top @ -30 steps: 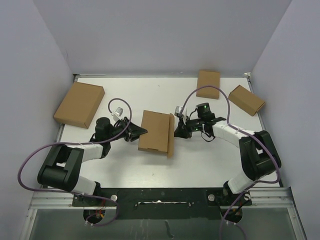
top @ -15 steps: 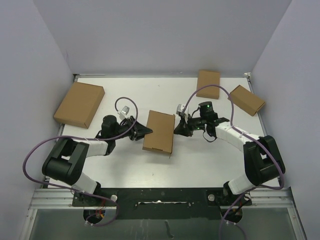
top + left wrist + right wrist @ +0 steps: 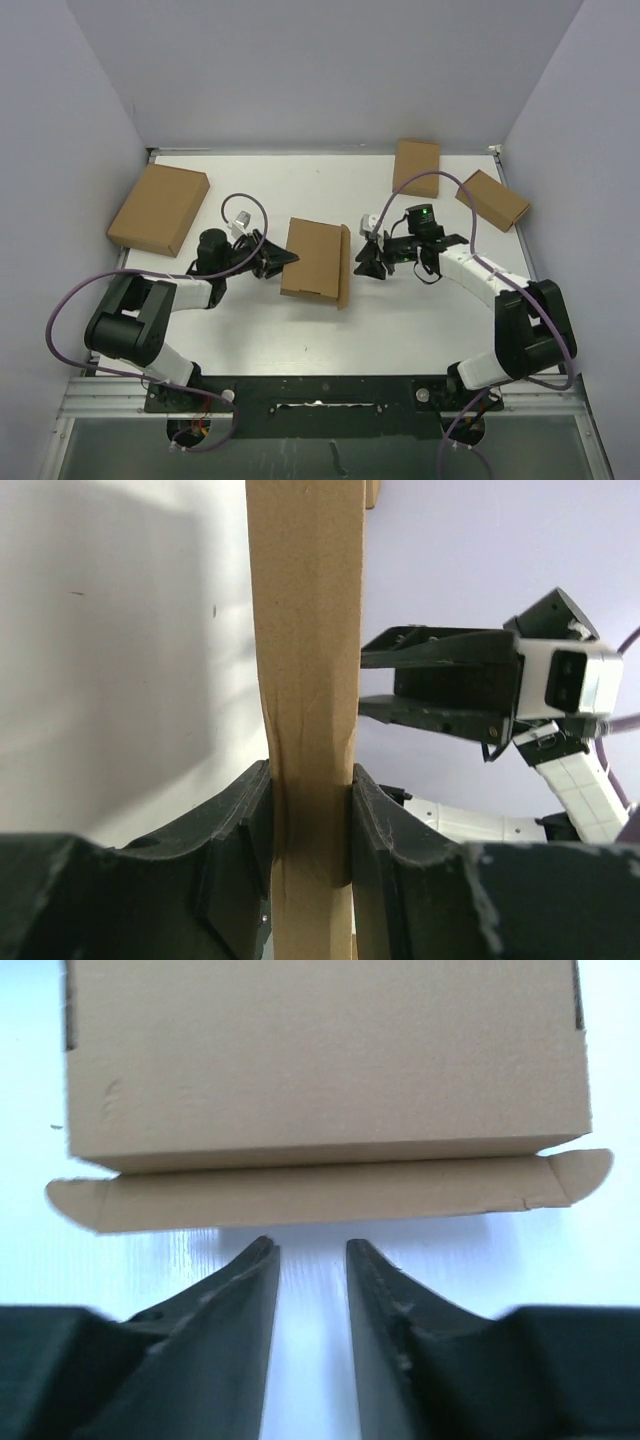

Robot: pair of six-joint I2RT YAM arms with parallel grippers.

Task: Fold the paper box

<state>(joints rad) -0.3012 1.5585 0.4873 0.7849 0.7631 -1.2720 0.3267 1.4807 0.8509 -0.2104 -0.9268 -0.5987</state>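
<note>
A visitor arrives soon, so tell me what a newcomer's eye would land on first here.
The paper box is held above mid-table, its left edge clamped in the left end effector. The right end effector sits open and empty just short of the box's side flap. A larger box lies far left, two smaller boxes far right.

Four brown cardboard boxes are on or above the white table. The larger box (image 3: 158, 209) lies flat at far left. At far right lie one small box (image 3: 416, 168) and, just right of it, a second small box (image 3: 492, 200). The paper box (image 3: 314, 262) is mid-table, held above it by the left end effector.
</note>
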